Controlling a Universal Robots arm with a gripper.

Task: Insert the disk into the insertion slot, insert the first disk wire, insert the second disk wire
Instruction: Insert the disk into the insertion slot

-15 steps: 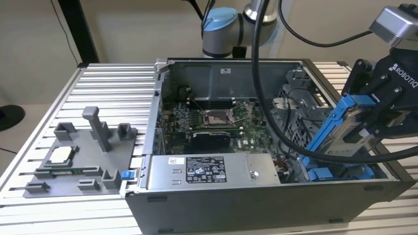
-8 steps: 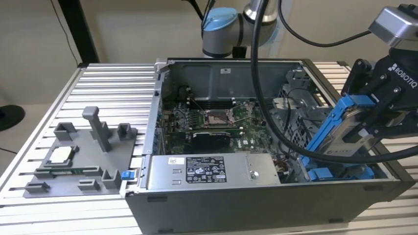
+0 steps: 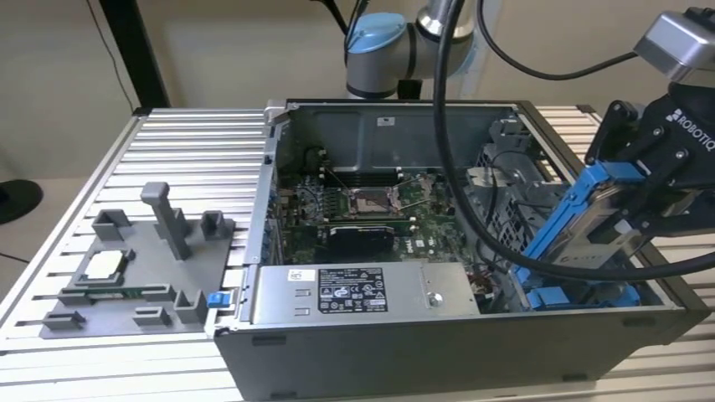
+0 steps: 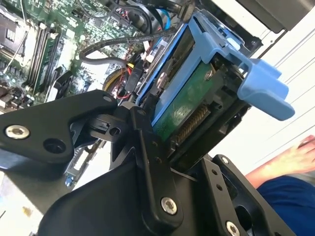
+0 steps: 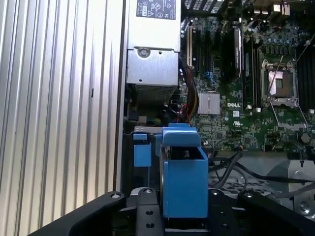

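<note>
End effector [image 3: 629, 213] clamps one disk [image 3: 567, 224], tilted above one blue-railed insertion slot [image 3: 583, 297].

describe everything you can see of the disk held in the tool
The disk is a flat silver drive clipped in a bright blue plastic frame; the second wrist view shows its green circuit board on one face. The tool is shut on it, holding it steeply tilted inside the open computer case, at the exterior view's right. Its lower end points toward the blue-railed insertion slot; whether they touch I cannot tell.
</note>
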